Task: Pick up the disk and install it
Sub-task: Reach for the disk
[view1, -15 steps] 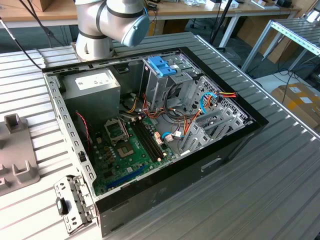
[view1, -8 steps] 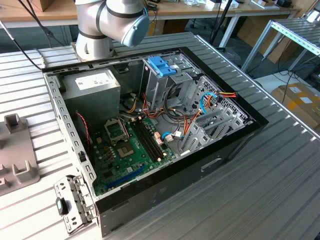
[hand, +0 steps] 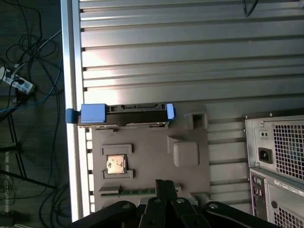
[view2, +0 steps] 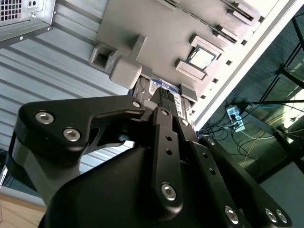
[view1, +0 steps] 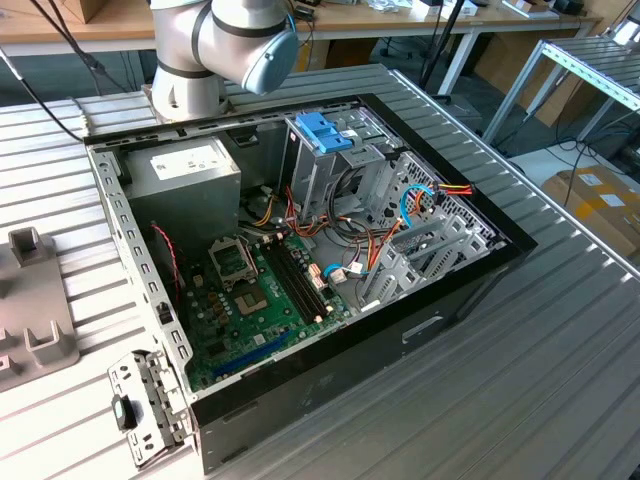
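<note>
Standing on its long edge in a slot of the grey holder tray [hand: 152, 137], the disk [hand: 124, 110] sits at the tray rim farthest from the gripper [hand: 165, 182]. Dark body, light blue carrier tabs at both ends. The tray lies on the ribbed metal worktop [hand: 190, 57], close to its edge.

Jaws: drawn together, nothing between them. The gripper is apart from the disk but lined up toward it in the second wrist view.

Handling, as a judgement: stiff, flat and fairly dense for its size, with smooth faces that could slip. The plastic carrier probably flexes, and the connector edge is delicate and would not like knocks. Best hold looks like across the two broad faces near mid-length, on the exposed upper edge, clear of the blue tabs.

Containers:
- The tray also holds a processor chip [hand: 116, 164] in a square pocket and a memory stick [hand: 135, 191] in a narrow slot.
- The open computer case [view1: 400, 340] fills the centre of the exterior view. It holds a motherboard [view1: 255, 290] lower left, a power supply [view1: 185, 170] upper left, and a metal drive cage [view1: 430, 240] to the right.
- A darker blue latch piece [view1: 325, 132] sits at the upper centre, with loose cables among the parts.
</note>
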### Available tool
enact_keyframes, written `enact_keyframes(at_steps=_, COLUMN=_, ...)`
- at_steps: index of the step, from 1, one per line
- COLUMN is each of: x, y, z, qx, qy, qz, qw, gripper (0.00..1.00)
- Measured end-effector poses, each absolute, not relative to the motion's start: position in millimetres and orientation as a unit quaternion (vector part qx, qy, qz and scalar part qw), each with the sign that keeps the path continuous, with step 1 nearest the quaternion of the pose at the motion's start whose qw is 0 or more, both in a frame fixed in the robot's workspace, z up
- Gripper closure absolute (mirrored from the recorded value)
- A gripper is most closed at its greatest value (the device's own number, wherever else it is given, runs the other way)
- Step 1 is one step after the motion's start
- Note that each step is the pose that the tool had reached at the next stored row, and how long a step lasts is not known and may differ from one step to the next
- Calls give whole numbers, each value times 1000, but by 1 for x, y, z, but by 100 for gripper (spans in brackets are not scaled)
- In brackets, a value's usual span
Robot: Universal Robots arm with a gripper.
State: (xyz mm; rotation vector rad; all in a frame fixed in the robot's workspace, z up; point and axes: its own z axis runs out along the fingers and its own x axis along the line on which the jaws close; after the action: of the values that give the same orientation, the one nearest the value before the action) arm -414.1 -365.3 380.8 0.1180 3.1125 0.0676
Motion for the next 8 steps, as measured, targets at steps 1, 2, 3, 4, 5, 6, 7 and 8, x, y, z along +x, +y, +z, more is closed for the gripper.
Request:
enact_keyframes(at_steps=1, x=-415, y=-365, z=381, qx=38, qy=999, qz=22, qw=13, gripper=89)
enact_keyframes(at_steps=2, x=-416, y=-365, z=381, qx=38, qy=999, qz=22, qw=13, gripper=89)
enact_keyframes(at_steps=3, x=-418, y=-365, z=381, qx=38, qy=999, qz=22, qw=13, gripper=89)
enact_keyframes(at_steps=4, x=-418, y=-364, z=381, qx=38, qy=999, qz=22, qw=13, gripper=89)
enact_keyframes(at_steps=5, x=-420, y=-364, z=381, qx=38, qy=999, qz=22, qw=13, gripper=89)
enact_keyframes(at_steps=6, x=-422, y=-363, z=380, qx=38, qy=999, qz=22, qw=13, gripper=89)
enact_keyframes(at_steps=7, x=-423, y=-362, z=380, qx=38, qy=999, qz=22, qw=13, gripper=89)
enact_keyframes(at_steps=8, x=-424, y=-361, z=380, qx=38, qy=999, qz=22, qw=13, gripper=89)
